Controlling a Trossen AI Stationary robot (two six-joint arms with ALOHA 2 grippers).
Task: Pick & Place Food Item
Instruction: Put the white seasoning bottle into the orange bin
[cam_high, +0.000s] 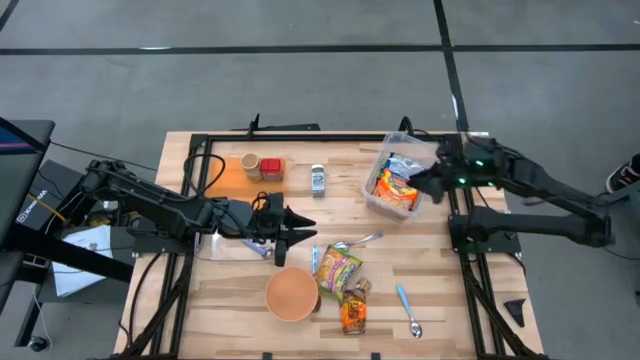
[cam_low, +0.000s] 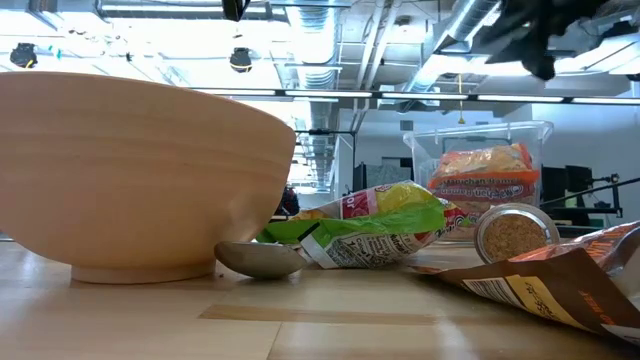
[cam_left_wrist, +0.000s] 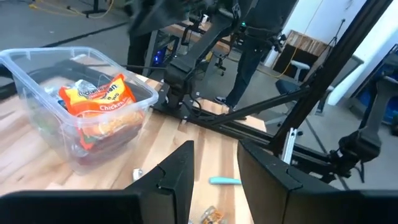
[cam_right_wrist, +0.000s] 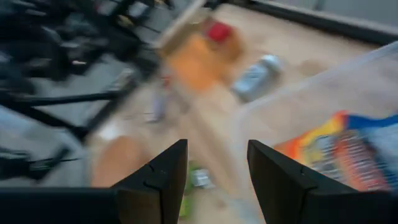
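My right claw hangs over the right side of the clear plastic bin on the far right of the counter. Its two fingers stand parted with a plain gap between them, and nothing sits in that gap; I hold nothing and touch nothing that I can see. Inside the bin lies the orange noodle packet, with a blue-and-white packet beside it toward the far side.

My left claw waits over the middle of the counter, just far of the wooden bowl. Its fingers are also apart and empty.

Right of the bowl lies a green snack bag, with a metal spoon at its far end and an orange-brown packet nearer. A blue-handled spoon lies toward the near right. A small tin lies at the far middle, left of the bin.
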